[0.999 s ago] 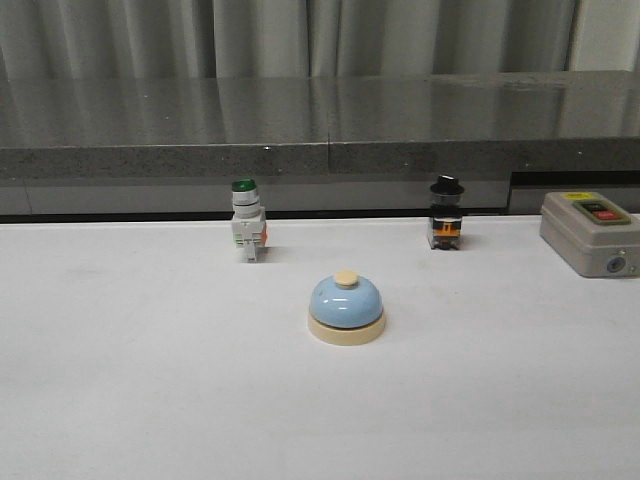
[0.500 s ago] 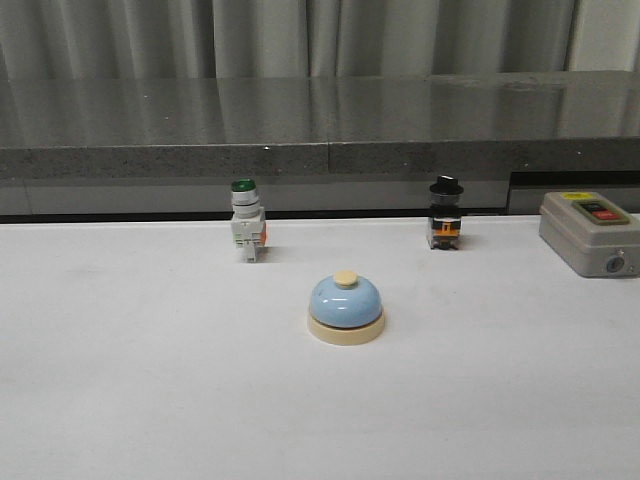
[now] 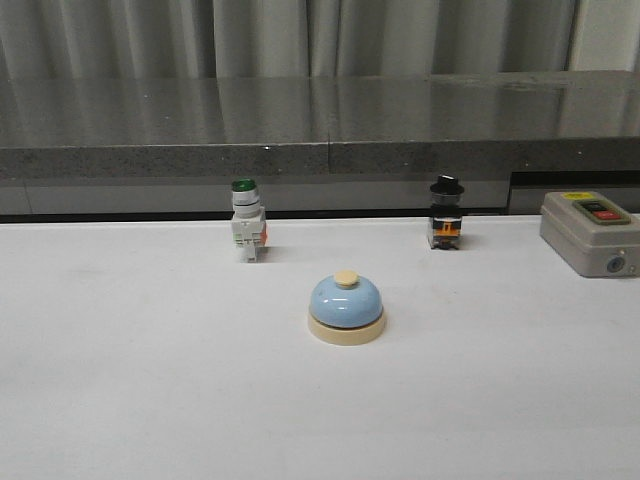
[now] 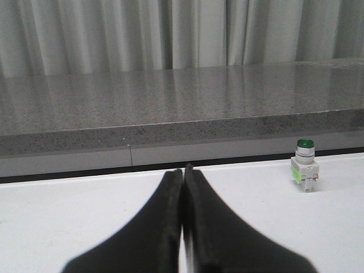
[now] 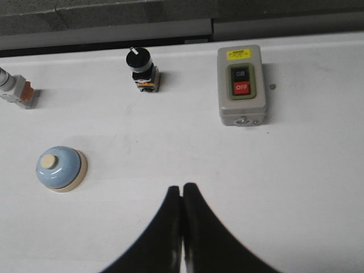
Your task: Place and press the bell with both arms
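The light-blue bell [image 3: 346, 309] with a cream base and cream button stands upright on the white table [image 3: 150, 380], near the middle. It also shows in the right wrist view [image 5: 60, 168]. Neither arm shows in the front view. My left gripper [image 4: 183, 169] is shut and empty, low over the table; the bell is out of its view. My right gripper [image 5: 182, 186] is shut and empty, above the table and well apart from the bell.
A green-capped white switch [image 3: 246, 220] stands behind the bell to the left, a black-knobbed switch [image 3: 446, 213] behind it to the right. A grey control box [image 3: 592, 233] with a red button sits at the far right. A grey ledge [image 3: 320, 150] runs along the back.
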Action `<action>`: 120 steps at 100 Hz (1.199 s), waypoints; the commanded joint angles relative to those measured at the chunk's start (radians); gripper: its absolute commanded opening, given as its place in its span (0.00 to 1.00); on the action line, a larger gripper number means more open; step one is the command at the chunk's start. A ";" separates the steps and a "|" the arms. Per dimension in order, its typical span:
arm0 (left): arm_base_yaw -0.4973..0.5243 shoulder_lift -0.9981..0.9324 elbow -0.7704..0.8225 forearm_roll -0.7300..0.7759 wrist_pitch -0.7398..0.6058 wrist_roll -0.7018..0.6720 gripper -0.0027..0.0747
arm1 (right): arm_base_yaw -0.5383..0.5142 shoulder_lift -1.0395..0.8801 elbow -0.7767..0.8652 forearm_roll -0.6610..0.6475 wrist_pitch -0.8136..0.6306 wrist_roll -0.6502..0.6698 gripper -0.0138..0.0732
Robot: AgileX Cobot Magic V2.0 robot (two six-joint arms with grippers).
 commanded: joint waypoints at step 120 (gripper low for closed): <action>0.001 -0.026 0.040 0.000 -0.086 -0.010 0.01 | 0.460 0.930 -0.581 0.030 -0.045 -0.080 0.09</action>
